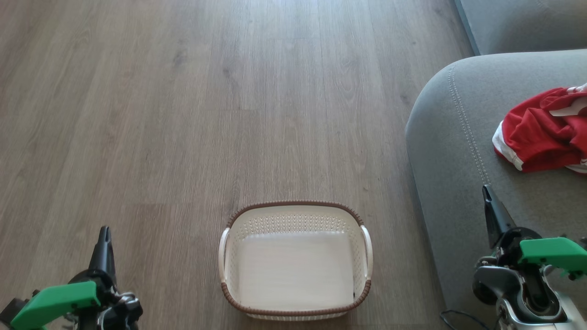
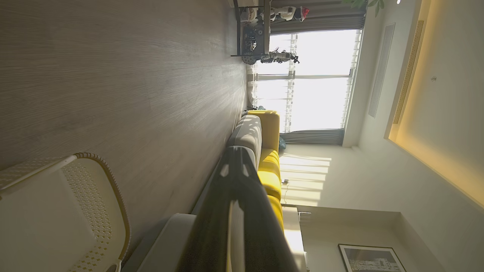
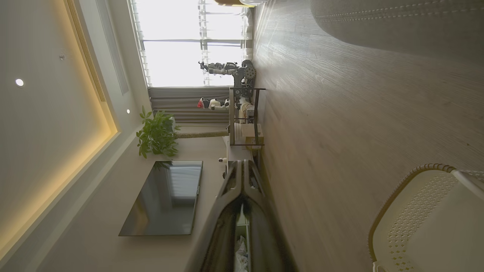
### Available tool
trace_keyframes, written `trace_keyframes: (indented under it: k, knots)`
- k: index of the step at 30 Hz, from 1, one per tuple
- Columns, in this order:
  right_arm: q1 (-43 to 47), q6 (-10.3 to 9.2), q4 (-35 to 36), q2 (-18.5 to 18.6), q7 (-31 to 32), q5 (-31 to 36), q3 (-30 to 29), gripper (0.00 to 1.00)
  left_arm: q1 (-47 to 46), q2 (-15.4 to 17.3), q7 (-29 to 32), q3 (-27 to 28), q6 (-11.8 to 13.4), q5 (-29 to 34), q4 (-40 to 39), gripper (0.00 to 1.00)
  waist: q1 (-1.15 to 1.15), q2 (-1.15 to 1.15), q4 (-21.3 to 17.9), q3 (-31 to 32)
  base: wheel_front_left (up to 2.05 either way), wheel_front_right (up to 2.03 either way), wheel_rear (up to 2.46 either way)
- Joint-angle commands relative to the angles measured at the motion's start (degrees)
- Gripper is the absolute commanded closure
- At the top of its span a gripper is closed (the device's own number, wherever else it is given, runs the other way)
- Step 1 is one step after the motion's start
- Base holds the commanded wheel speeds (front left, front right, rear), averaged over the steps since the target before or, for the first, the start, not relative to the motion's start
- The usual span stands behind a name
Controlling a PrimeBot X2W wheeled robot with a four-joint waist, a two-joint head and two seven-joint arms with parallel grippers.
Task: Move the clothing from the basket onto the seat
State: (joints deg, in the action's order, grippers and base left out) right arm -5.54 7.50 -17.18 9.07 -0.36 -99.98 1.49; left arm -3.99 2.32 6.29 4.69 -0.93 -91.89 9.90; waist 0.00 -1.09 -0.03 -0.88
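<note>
The red clothing [image 1: 543, 133] with white trim lies bunched on the grey seat [image 1: 463, 151] at the right edge of the head view. On the wood floor in front of me stands the cream basket [image 1: 296, 219] with its brown braided rim, and its inside is bare. It appears too as the basket [image 2: 94, 196] in the left wrist view and the basket [image 3: 419, 204] in the right wrist view. My left gripper [image 1: 105, 231] is shut at the lower left, away from the basket. Over the seat's front part my right gripper [image 1: 486, 190] is shut and holds nothing.
Open wood floor [image 1: 183, 114] stretches ahead and to the left. A second grey cushion [image 1: 518, 23] sits at the top right. Across the room, the wrist views show a shelf rack [image 3: 244, 113], a potted plant [image 3: 157, 134], a wall television [image 3: 164, 196] and bright windows.
</note>
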Motion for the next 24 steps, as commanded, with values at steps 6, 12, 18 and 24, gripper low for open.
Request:
trace_keyframes:
  k: [6,12,18,24]
  knots:
    - [-2.6,-0.01,2.4,1.5,-1.0,-1.1,2.0,1.00,-2.3,0.6,0.1,2.0,0.1,-0.2,-2.2,1.00,0.00,0.00,0.0,0.0,0.00,0.00,0.00]
    - [-2.6,-0.01,2.6,2.2,-1.7,-1.9,2.9,1.00,-2.3,0.6,0.1,2.0,0.1,-0.2,-2.2,1.00,0.00,0.00,0.0,0.0,0.00,0.00,0.00]
    - [-2.5,-0.01,2.8,2.9,-2.4,-2.7,3.8,1.00,-2.3,0.6,0.1,2.0,0.1,-0.2,-2.3,1.00,0.00,0.00,0.0,0.0,0.00,0.00,0.00]
    - [-2.5,-0.01,3.0,3.5,-3.0,-3.4,4.5,1.00,-2.3,0.6,0.1,2.0,0.1,-0.2,-2.3,1.00,0.00,0.00,0.0,0.0,0.00,0.00,0.00]
